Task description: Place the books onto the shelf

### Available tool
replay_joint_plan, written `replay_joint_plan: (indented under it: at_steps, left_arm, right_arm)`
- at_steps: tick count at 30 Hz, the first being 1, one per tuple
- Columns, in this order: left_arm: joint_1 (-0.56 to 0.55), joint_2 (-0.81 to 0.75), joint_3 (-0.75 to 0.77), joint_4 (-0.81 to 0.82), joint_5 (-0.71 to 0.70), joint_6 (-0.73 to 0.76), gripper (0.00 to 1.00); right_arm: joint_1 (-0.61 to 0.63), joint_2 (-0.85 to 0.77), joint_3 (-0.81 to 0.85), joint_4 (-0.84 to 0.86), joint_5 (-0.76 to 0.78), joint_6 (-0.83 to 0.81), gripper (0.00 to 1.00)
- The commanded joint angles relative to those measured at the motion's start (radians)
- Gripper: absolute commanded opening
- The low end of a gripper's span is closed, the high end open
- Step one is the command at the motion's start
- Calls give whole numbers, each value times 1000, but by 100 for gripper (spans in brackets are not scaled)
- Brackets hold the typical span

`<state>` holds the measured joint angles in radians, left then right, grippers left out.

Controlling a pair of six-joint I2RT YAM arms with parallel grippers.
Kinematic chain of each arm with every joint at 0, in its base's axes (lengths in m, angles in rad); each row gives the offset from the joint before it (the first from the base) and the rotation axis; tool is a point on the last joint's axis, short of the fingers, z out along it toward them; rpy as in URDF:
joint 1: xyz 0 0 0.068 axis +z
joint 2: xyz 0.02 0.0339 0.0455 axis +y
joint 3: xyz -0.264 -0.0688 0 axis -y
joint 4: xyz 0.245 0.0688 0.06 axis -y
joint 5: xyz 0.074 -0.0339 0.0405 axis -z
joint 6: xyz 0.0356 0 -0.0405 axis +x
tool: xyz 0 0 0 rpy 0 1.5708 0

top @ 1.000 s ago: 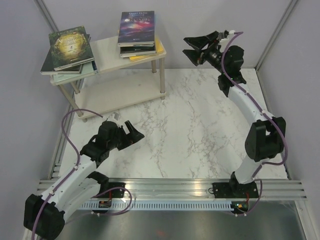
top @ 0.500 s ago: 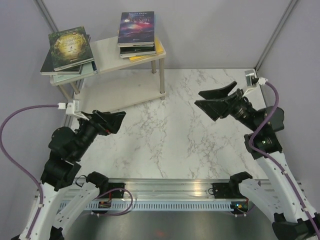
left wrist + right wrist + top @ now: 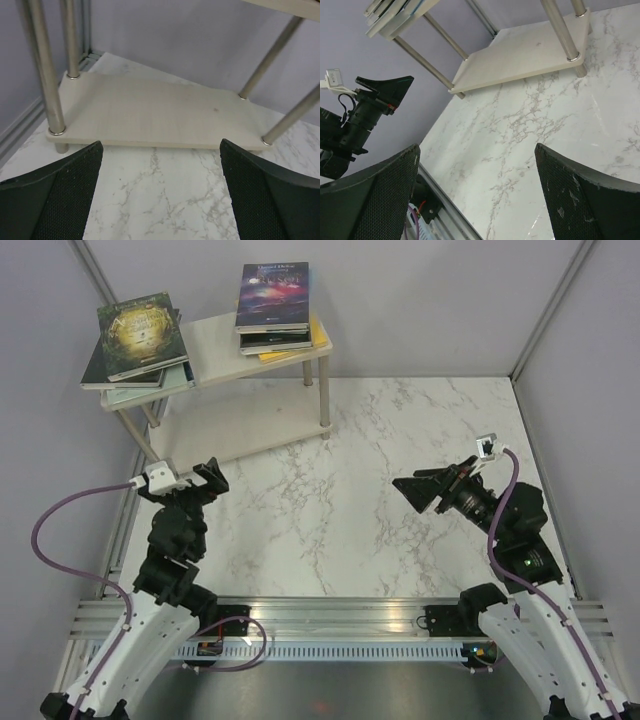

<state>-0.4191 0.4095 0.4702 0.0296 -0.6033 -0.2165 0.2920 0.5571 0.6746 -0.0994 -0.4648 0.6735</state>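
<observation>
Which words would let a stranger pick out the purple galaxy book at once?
Find the cream shelf at the marble table's far left corner; two stacks of books lie on its top board. Take the right-hand stack: the purple galaxy book lies uppermost. The other stack is topped by a green-gold cover.

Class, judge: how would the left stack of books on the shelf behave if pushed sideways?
The left stack probably slides off readily: it overhangs the shelf's end. Its books lie fanned, so they would likely shear apart. They look like large hardcovers, so probably heavy and stiff.
</observation>
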Motion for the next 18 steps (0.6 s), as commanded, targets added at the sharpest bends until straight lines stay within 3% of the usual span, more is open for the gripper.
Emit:
replay_joint_plan:
  at_steps: [1, 3, 8, 10, 13, 15, 18]
  left_arm:
    - [6, -2, -53, 159, -253, -1, 100]
    - [6, 49, -138, 289, -268, 3, 100]
    - [6, 230, -191, 338, -438, -43, 97]
    - [6, 314, -269, 558, -484, 41, 98]
    - [37, 455, -373, 879, -397, 124, 99]
    - [100, 614, -384, 966, -236, 127, 100]
    - [132, 805, -370, 1178, -127, 211, 100]
  right_arm:
    - [-2, -26, -32, -17, 55, -61, 98]
    - [-2, -32, -52, -17, 49, -69, 98]
    - [-2, -52, -115, -2, 64, -28, 98]
    - [-2, -65, -147, 10, 98, -6, 98]
    - [-2, -77, -187, 75, 78, 3, 98]
    - [-2, -75, -217, 92, 80, 9, 98]
    - [-4, -72, -248, 122, 89, 9, 98]
